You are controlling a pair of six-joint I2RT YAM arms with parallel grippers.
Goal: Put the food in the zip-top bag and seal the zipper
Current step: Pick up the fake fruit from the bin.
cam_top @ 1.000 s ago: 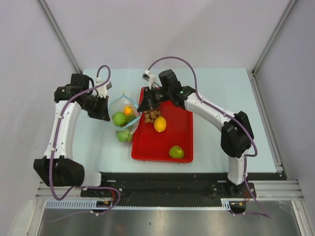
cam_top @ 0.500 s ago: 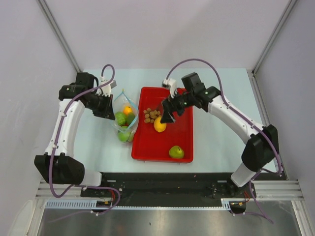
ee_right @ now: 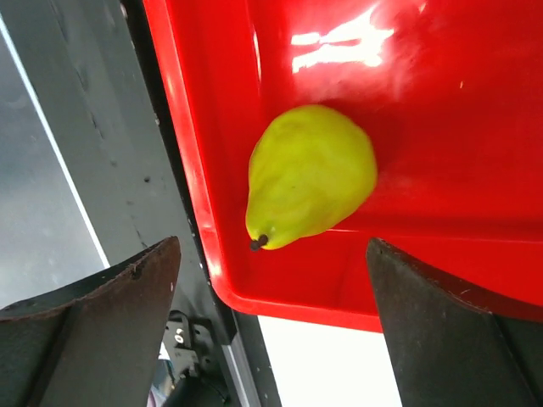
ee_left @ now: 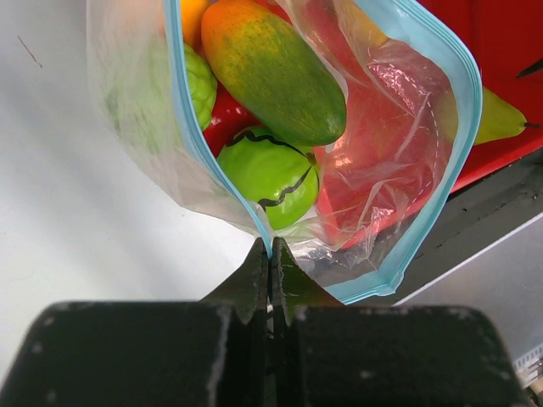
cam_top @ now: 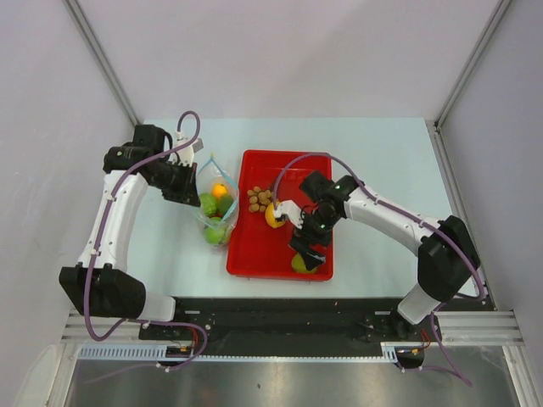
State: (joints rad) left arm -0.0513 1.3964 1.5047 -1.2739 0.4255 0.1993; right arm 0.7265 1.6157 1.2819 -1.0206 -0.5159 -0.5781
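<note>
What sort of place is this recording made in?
Most likely a robot test bench in a lab: two arms bolted to a metal rail at the edge of the table, plain white panels around it, and toy fruit on a red tray and in a clear bag.

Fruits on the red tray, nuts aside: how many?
2. A yellow lemon beside the nuts; a yellow-green pear by the tray's near right corner, under the open right gripper. The arm may hide more.
</note>
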